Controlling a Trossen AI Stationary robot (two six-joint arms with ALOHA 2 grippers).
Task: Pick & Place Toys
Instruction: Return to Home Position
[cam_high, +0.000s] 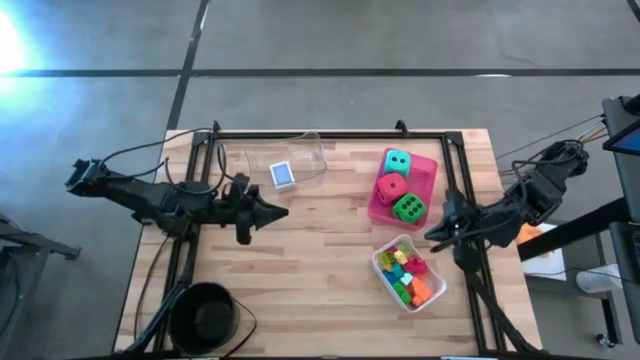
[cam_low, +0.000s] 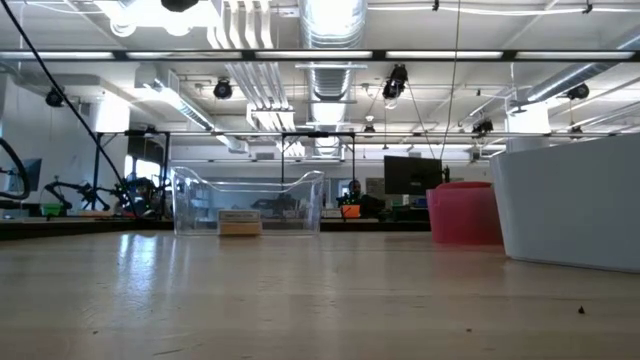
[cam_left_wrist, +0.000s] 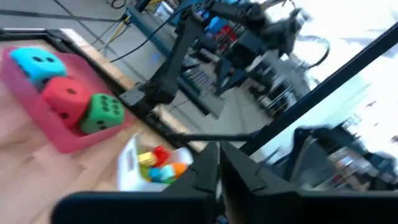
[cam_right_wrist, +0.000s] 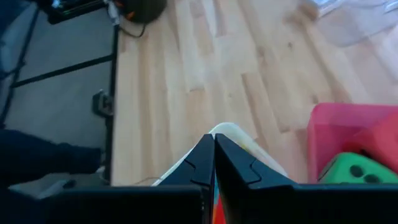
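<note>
Two arms still moving. Left gripper (cam_high: 278, 211) left of centre, fingers pinched together, empty. Blue card box (cam_high: 283, 175) in clear tray (cam_high: 245, 165); dice (cam_high: 392, 187) in pink tray (cam_high: 428, 163); bricks (cam_high: 408, 275) in white bin (cam_high: 380, 262). Right gripper (cam_high: 436, 234) likewise pinched, empty, just beside bin: a low swing could clip its rim.

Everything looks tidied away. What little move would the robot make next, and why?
Probably just settle both arms at the sides of the table. The dice sit in the pink tray, the bricks in the white bin, the blue box in the clear tray, and the left gripper and right gripper are shut, empty, off the toys.
</note>
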